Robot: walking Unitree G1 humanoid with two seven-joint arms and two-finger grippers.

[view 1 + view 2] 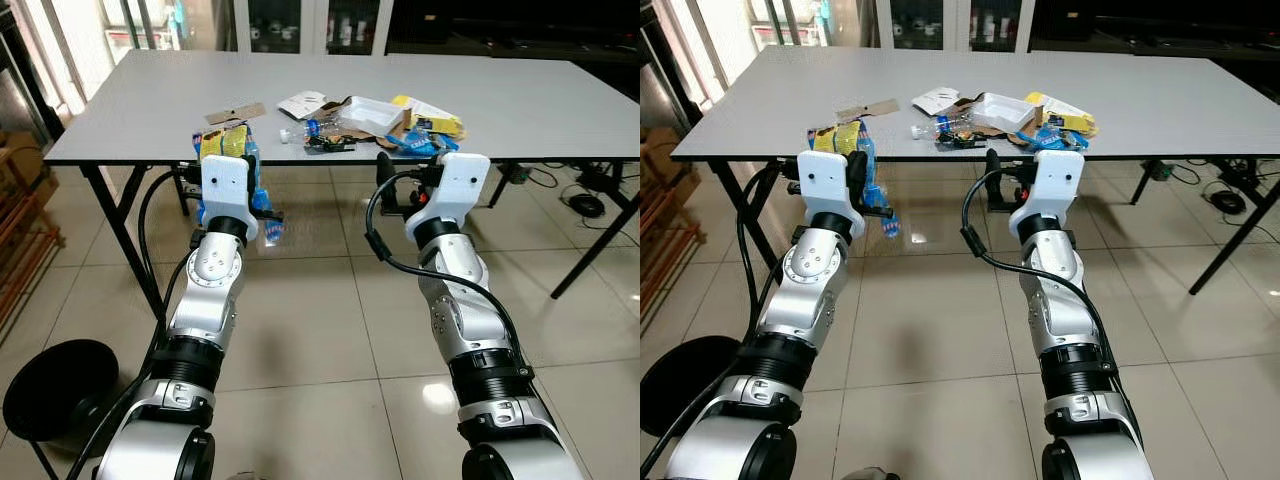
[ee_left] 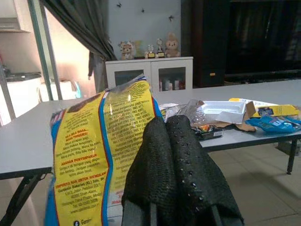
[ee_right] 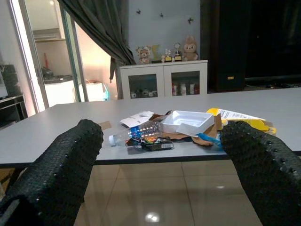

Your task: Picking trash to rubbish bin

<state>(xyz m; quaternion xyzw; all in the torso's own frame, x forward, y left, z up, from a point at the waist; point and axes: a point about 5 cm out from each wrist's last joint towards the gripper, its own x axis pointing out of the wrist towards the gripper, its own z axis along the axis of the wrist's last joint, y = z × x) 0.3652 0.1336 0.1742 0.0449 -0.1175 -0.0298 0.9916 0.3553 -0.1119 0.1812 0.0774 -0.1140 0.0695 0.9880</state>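
Left wrist view: left pincer [image 2: 181,155] clamped on snack bag [image 2: 101,155]; right wrist view: right pincer [image 3: 160,169] wide open.

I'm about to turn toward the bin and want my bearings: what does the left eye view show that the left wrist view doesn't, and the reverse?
Left eye view alone: the black rubbish bin on the floor at the robot's left, and the right gripper open short of the table edge. Left wrist view alone: the printed back of the yellow snack packet pinched in the left gripper, and a white cabinet with figurines. Both: the grey table and the white tray among the trash.
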